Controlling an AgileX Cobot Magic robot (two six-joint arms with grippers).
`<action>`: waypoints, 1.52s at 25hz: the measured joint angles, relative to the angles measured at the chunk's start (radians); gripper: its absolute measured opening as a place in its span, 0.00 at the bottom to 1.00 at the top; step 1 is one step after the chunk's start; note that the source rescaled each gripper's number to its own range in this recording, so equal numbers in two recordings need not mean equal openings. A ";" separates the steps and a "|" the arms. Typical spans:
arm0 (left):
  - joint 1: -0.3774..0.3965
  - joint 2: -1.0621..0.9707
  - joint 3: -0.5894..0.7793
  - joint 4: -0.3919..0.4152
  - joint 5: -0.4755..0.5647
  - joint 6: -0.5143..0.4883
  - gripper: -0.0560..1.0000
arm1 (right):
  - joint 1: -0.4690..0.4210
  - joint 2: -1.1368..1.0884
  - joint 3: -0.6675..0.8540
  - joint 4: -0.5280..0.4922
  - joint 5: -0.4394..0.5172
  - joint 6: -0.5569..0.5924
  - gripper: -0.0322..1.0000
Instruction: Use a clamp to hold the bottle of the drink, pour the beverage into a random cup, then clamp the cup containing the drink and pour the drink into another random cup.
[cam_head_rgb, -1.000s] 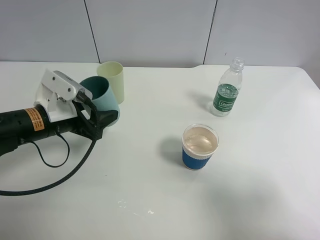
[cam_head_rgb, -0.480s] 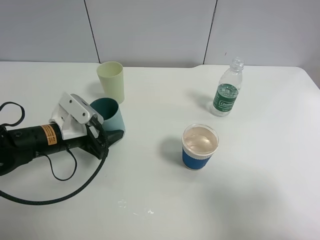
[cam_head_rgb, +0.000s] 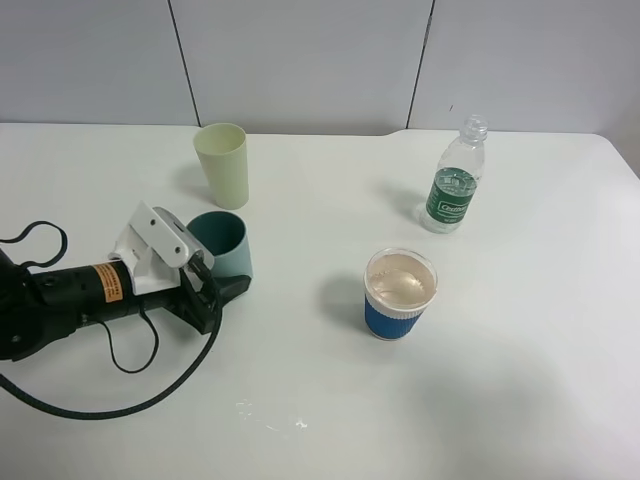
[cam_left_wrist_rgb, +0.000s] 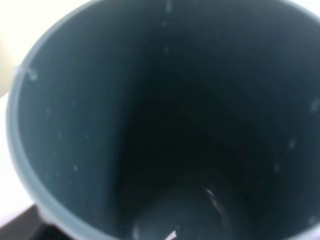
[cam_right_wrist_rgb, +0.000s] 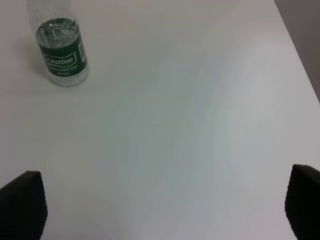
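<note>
Pale teal plastic tumbler (cam_head_rgb: 222, 247), gripped by the closed left gripper (cam_head_rgb: 205, 278), should be set down upright, well clear of the blue-sleeved, white-rimmed cup (cam_head_rgb: 399, 293) at its 3 o'clock; right gripper (cam_right_wrist_rgb: 160, 210) spread wide, empty.

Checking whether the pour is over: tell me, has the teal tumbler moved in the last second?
Yes. The teal tumbler, in the left gripper, has come down and away from the yellow-green cup, toward the table's near edge.

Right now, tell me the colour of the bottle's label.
Dark green with white lettering on the bottle; the right wrist view shows it best.

High overview; wrist views near tumbler (cam_left_wrist_rgb: 75, 150), bottle (cam_right_wrist_rgb: 60, 55).
</note>
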 joint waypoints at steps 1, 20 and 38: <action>0.000 0.003 0.000 0.000 -0.006 0.004 0.07 | 0.000 0.000 0.000 0.000 0.000 0.000 1.00; 0.000 0.010 0.000 -0.001 -0.024 0.010 0.07 | 0.000 0.000 0.000 0.000 0.000 0.000 1.00; 0.000 -0.194 0.209 -0.084 -0.040 0.014 0.74 | 0.000 0.000 0.000 0.000 0.000 0.000 1.00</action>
